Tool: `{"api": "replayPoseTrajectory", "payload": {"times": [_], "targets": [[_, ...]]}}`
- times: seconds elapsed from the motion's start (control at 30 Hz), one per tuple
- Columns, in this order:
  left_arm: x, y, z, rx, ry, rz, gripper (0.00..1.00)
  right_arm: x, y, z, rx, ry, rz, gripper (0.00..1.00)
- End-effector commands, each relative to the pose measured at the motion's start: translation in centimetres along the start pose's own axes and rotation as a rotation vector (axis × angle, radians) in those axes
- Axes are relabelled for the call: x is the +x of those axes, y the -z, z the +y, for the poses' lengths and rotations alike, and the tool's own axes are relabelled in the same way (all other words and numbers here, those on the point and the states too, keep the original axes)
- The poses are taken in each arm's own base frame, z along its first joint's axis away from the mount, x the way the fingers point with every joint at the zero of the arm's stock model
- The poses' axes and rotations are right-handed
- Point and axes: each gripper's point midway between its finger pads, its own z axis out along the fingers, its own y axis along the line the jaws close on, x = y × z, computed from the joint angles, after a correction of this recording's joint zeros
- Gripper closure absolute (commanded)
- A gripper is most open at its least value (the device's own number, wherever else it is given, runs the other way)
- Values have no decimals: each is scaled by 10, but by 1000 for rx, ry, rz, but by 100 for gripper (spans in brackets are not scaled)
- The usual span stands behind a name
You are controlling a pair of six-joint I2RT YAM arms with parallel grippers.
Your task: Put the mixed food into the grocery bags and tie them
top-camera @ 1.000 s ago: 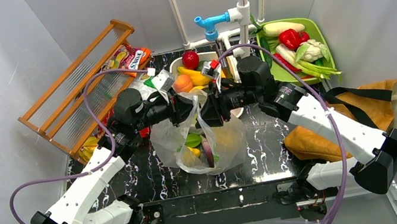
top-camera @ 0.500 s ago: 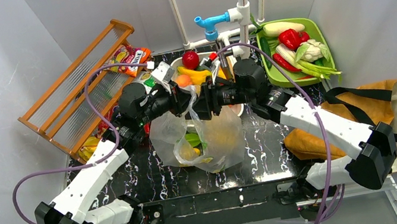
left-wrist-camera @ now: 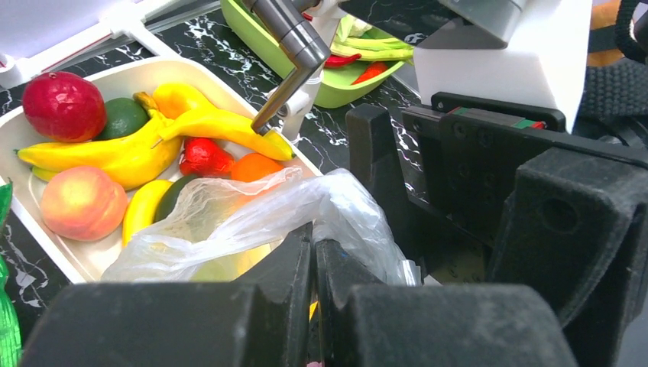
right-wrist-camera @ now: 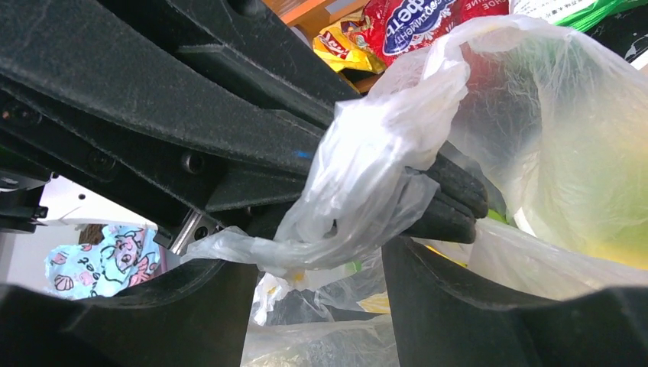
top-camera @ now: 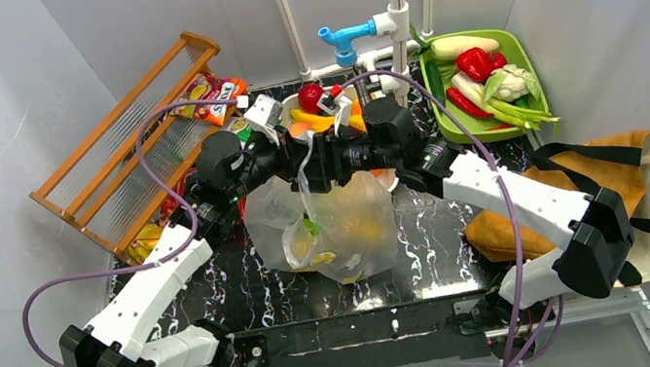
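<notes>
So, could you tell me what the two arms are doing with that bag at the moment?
Both arms meet over the clear plastic bag, which already holds some toy food. The left gripper is shut on a twisted bag handle; the right gripper stands open around the gathered plastic. More toy fruit lies in the white tray behind.

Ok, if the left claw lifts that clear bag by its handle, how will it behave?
Probably floppy: the film of the clear bag is crumpled into a thin twist where the left claw pinches it. Likely bottom-heavy, since toy food sits low inside, so it may sag and swing. The thin film looks slippery and could slide out.
</notes>
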Motion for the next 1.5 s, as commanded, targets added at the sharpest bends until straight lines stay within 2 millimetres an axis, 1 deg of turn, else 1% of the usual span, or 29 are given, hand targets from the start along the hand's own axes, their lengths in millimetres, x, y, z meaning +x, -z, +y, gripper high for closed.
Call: {"api": "replayPoseTrajectory", "payload": {"times": [0.0,0.13,0.37,0.5,0.6,0.73,0.77,0.83,1.0,1.2,1.3,1.4,1.47], "targets": [[-25,3,-3,-10,-14,-68,100,-26,-3,16,-12,24,-67,34],[-24,6,-1,-28,-9,-75,100,-28,-9,6,40,22,-66,36],[-24,9,2,-49,-1,-74,100,-31,-13,-14,147,33,-55,47],[-24,11,3,-62,4,-74,100,-37,-13,-26,221,37,-80,54],[-23,13,5,-73,8,-78,100,-43,-15,-28,234,39,-102,60],[-24,15,4,-76,13,-80,100,-48,-18,-29,233,39,-118,74],[-24,16,5,-79,13,-79,100,-49,-18,-28,233,41,-120,80],[-23,18,5,-84,13,-77,100,-50,-15,-27,236,49,-125,98],[-20,25,8,-108,-7,-61,100,-55,-1,-16,229,103,-124,99],[-6,44,6,-115,-40,2,100,-66,32,-3,247,188,-115,99],[-2,54,7,-133,-48,6,100,-64,44,0,252,188,-103,99],[-2,62,8,-149,-57,-5,100,-59,50,5,234,194,-79,99],[-3,63,8,-155,-60,-10,100,-58,52,5,236,203,-66,99]]}}
